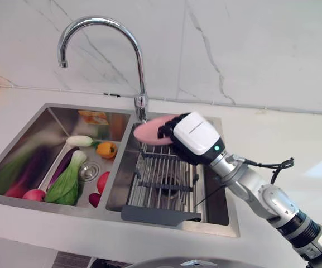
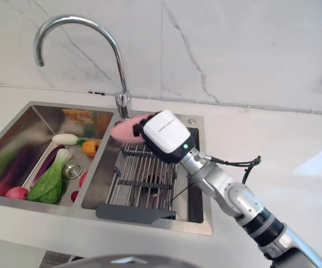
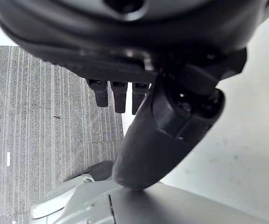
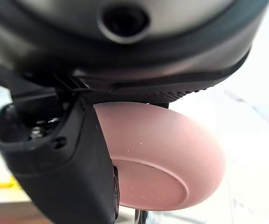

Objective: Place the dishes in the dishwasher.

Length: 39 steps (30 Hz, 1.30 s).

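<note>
The robot's right hand [image 1: 178, 135], thumb clamped across its underside, holds a shallow round pink dish [image 4: 167, 158] above the steel sink's metal drying rack [image 1: 163, 177], so loading seems barely begun, with no dishwasher in sight.

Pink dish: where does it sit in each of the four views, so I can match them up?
Left eye view: the pink dish is held by the right hand over the right basin, just below the faucet.
Right eye view: same spot, at the picture's centre.
Right wrist view: its underside shows right behind the thumb.
Left wrist view: not in it.
Shared landmark: the faucet base.
</note>
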Tool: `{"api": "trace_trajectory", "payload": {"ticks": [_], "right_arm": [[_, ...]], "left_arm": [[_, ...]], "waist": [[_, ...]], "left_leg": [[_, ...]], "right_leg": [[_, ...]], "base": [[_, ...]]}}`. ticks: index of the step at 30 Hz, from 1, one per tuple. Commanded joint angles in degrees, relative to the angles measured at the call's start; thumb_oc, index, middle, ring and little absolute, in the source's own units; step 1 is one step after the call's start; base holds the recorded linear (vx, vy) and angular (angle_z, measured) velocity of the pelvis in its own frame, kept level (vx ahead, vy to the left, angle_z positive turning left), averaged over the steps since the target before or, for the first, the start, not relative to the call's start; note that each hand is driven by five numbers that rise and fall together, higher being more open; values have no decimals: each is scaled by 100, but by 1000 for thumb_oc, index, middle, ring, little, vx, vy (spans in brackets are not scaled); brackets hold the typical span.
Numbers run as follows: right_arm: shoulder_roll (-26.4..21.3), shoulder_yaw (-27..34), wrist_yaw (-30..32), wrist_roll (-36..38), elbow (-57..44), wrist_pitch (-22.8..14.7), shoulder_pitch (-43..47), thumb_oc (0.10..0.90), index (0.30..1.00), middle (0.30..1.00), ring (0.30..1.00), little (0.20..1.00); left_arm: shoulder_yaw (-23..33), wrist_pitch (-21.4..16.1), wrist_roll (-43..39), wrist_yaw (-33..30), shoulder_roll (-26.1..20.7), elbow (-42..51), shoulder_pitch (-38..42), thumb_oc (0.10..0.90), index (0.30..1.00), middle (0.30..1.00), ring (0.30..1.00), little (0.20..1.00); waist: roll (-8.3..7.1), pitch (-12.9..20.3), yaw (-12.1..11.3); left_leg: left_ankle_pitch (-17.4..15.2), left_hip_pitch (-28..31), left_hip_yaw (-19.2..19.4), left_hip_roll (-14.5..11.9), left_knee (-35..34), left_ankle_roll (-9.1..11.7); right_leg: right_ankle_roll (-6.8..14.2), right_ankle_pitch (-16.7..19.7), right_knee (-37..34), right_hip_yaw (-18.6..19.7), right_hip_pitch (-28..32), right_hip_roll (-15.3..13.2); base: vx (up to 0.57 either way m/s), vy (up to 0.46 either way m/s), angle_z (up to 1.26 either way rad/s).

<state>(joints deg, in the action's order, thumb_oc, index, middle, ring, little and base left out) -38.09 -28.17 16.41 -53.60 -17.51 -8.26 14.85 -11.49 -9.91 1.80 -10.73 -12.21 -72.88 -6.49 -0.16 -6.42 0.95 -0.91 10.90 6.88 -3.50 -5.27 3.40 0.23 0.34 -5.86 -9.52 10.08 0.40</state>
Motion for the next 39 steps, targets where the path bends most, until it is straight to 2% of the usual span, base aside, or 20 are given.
{"api": "trace_trajectory", "payload": {"ticks": [1, 5, 6, 7, 8, 9, 10, 12, 13, 16, 19, 20, 21, 24, 25, 27, 30, 35, 36, 39], "right_arm": [[-127, 846, 783, 558, -917, 85, 322, 400, 300, 300, 300, 300], [-468, 1431, 844, 963, -1328, 145, 182, 400, 300, 300, 300, 300], [-644, 1483, 924, 1120, -1396, 126, 414, 400, 300, 300, 300, 300], [-762, 1547, 827, 1203, -1443, 108, 558, 400, 300, 300, 300, 300], [-827, 1683, 836, 1271, -1432, 117, 611, 400, 300, 300, 300, 300], [-830, 1692, 833, 1274, -1437, 118, 606, 400, 300, 300, 300, 300], [-852, 1790, 739, 1390, -1424, 82, 716, 400, 300, 300, 300, 300], [-906, 1895, 750, 1297, -1464, 108, 706, 400, 300, 300, 300, 300], [-909, 2284, 715, 1270, -1685, -25, 315, 400, 300, 300, 300, 300], [-742, 2745, 804, 1181, -1836, 62, -102, 400, 300, 300, 300, 300], [-723, 2740, 931, 1085, -1819, 60, 39, 400, 300, 300, 300, 300], [-657, 2679, 979, 1076, -1724, 88, 143, 400, 300, 300, 300, 300], [-636, 2603, 1019, 1089, -1675, 76, 244, 400, 300, 300, 300, 300], [-721, 2687, 1111, 967, -1658, 129, 132, 400, 300, 300, 300, 300], [-732, 2981, 1154, 910, -1773, 205, -99, 400, 300, 300, 300, 300], [-710, 3196, 1095, 848, -1818, 271, -246, 400, 300, 300, 300, 300], [-627, 3371, 987, 828, -1819, 340, -481, 400, 300, 300, 300, 300], [-496, 3380, 898, 785, -1772, 386, -633, 400, 300, 300, 300, 300], [-457, 3250, 902, 846, -1645, 349, -700, 400, 300, 300, 300, 300], [-651, 3022, 802, 750, -1238, 322, -715, 400, 300, 300, 300, 300]], "left_arm": [[-325, -406, 56, -33, 301, -242, 606, 800, 900, 900, 900, 900], [150, -547, -481, -400, 223, -26, 800, 800, 900, 900, 900, 900], [403, -668, -834, -682, 224, 36, 871, 800, 900, 900, 900, 900], [523, -710, -934, -778, 213, 55, 860, 800, 900, 900, 900, 900], [505, -741, -834, -811, 202, 38, 833, 800, 900, 900, 900, 900], [503, -742, -832, -812, 203, 38, 837, 800, 900, 900, 900, 900], [427, -721, -695, -827, 142, 6, 793, 800, 900, 900, 900, 900], [349, -691, -611, -783, 122, 60, 770, 800, 900, 900, 900, 900], [300, -665, -462, -754, 110, -6, 830, 800, 900, 900, 900, 900], [259, -507, -74, -640, -6, -159, 1025, 800, 900, 900, 900, 900], [481, -458, -77, -562, -151, -297, 997, 800, 900, 900, 900, 900], [563, -425, -42, -535, -190, -382, 948, 800, 900, 900, 900, 900], [610, -401, -17, -485, -241, -388, 918, 800, 900, 900, 900, 900], [539, -352, 104, -470, -352, -436, 928, 800, 900, 900, 900, 900], [588, -312, 197, -415, -294, -453, 813, 800, 900, 900, 900, 900], [686, -286, 231, -441, -274, -463, 727, 800, 900, 900, 900, 900], [786, -274, 179, -442, -262, -462, 654, 800, 900, 900, 900, 900], [718, -319, 218, -382, -108, -396, 496, 800, 900, 900, 900, 900], [757, -388, 181, -401, -23, -330, 416, 800, 900, 900, 900, 900], [731, -450, 46, -368, 61, -179, 412, 800, 900, 900, 900, 900]], "waist": [[-274, 157, 113], [-438, -156, 115], [-499, -240, 42], [-530, -239, 52], [-520, -211, 93], [-529, -205, 87], [-429, -171, 106], [-416, -144, 132], [-449, -103, 389], [-624, -84, 556], [-612, -301, 509], [-556, -370, 417], [-485, -410, 403], [-496, -461, 458], [-458, -402, 425], [-340, -365, 329], [-345, -300, 258], [-563, -61, -43], [-645, 48, -127], [-644, 56, -214]], "left_leg": [[207, -104, 295, -299, 27, 354], [172, -798, 46, -136, 1512, 671], [24, -857, -842, 159, 1913, 775], [-114, -762, -1364, 25, 2012, 756], [-142, -588, -1731, -263, 1990, 797], [-112, -588, -1728, -254, 1961, 798], [-163, -267, -2542, -399, 1824, 787], [-253, -187, -2961, -333, 1601, 696], [-822, 25, -2605, -186, 1025, 392], [-849, 308, -2060, -113, 446, 218], [-756, 594, -1329, -47, 27, 61], [-699, 585, -974, -42, 27, 69], [-612, 502, -866, -22, 27, 39], [-425, 230, -541, 187, 27, -106], [-282, 81, -291, 263, 27, -184], [-225, -67, 55, 160, 27, -243], [-157, -226, 299, 90, 27, -232], [-177, -374, 713, 134, 27, -182], [-116, -468, 990, 36, 27, -81], [-65, -524, 1126, -147, 27, 23]], "right_leg": [[756, -85, 86, -273, 43, -840], [706, 43, 86, -266, -46, -1043], [708, 253, 86, -80, -325, -1064], [768, 379, 86, 134, -500, -1098], [852, 457, 86, 356, -605, -1115], [852, 469, 86, 361, -621, -1125], [1045, 542, 86, 738, -782, -1167], [1190, 655, 86, 1000, -927, -1262], [1344, 818, 86, 1325, -1078, -1523], [1461, 960, 178, 1600, -1326, -1714], [1477, 1562, 269, 1608, -2055, -1435], [1477, 1506, 275, 775, -2243, -1407], [1477, 1462, 363, 461, -2285, -1412], [1274, 791, 1246, 655, -1985, -850], [1111, 459, 1608, 356, -1650, -766], [1056, 54, 2256, 12, -1400, -941], [1048, -63, 2359, 121, -1260, -1071], [1187, 5, 1081, 21, -584, -1419], [1331, 210, 205, -153, -418, -1486], [1386, 251, 86, -7, -571, -1447]], "base": [[-93, 5, 10], [-149, 5, 33], [-150, 97, 12], [-163, 210, -18], [-79, 173, -80], [1, 358, -124], [7, 245, -124], [1, 445, -105], [-24, 484, -66], [-127, 525, -90], [-278, 287, -108], [-321, 311, -272], [-303, 354, -347], [-374, 361, -182], [-390, 273, -25], [-326, 135, -37], [-143, 4, -78], [-139, -113, -121], [-98, -161, -124], [-65, -198, -73]]}}
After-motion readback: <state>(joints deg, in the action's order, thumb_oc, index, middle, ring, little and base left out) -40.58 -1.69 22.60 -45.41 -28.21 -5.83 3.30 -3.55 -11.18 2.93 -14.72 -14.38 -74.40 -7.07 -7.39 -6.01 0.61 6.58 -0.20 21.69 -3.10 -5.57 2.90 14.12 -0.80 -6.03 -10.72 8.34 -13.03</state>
